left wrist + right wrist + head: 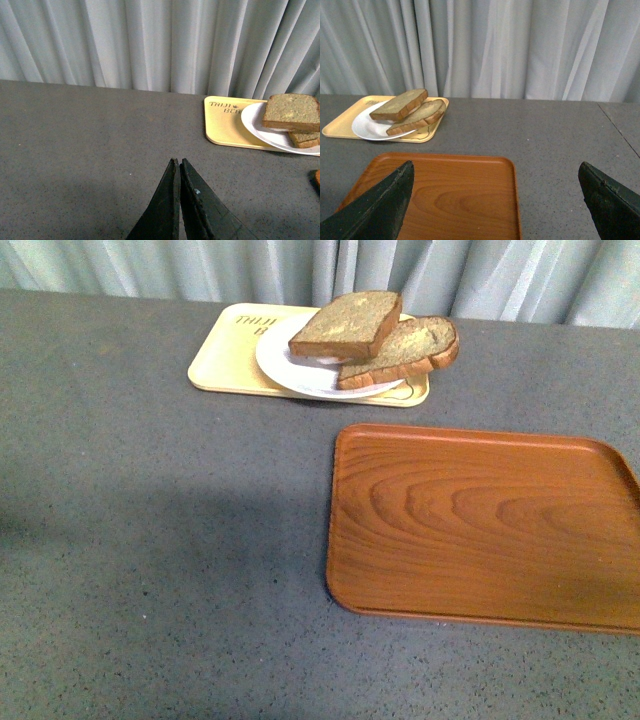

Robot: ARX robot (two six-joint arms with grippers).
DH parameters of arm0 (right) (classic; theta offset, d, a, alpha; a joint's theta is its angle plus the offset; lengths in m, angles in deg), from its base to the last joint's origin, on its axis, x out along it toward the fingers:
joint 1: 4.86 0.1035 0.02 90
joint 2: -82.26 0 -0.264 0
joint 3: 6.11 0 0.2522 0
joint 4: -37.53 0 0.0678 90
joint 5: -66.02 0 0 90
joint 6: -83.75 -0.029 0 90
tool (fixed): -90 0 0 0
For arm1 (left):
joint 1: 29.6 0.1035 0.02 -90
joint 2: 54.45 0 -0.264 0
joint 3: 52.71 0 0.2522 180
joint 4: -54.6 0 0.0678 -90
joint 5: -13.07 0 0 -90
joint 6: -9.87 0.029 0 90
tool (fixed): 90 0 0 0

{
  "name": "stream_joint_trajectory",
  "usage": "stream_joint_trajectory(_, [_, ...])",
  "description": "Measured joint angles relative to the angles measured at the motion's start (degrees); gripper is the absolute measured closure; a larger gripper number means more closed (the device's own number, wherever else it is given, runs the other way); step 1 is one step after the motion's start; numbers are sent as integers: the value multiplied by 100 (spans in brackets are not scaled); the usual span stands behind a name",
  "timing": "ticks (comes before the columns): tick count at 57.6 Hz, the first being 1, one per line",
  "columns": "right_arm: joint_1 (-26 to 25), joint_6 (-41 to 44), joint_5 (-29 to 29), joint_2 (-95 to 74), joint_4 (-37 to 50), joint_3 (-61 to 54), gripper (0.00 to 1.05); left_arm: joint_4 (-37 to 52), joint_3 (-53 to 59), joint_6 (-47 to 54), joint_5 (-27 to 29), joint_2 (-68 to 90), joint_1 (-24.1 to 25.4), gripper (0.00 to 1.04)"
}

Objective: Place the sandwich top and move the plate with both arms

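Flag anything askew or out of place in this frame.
The sandwich top sits crooked, propped at a tilt and only partly overlapping the rounded slice on the plate. The plate overhangs the beige tray. Nothing spilled.

Looks like a lab or staged test setup, not a real kitchen: plain grey speckled tabletop [150,540], pale grey pleated curtain [495,45] closing off the whole back. Only props: 2 trays, beige tray [225,360] and wooden tray [480,530], nothing domestic around them.
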Motion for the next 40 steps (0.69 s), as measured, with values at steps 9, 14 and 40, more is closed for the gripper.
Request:
stream_joint_trajectory(9, [0, 0, 0, 0, 0, 0, 9, -560, 52, 0, 0, -640, 0, 103])
stream_joint_trajectory(14, [0, 0, 0, 0, 0, 0, 9, -848, 55, 2, 2, -966, 0, 103])
stream_joint_trajectory(40, [0, 0, 0, 0, 0, 0, 9, -2170, 57, 0, 2, -2376, 0, 103])
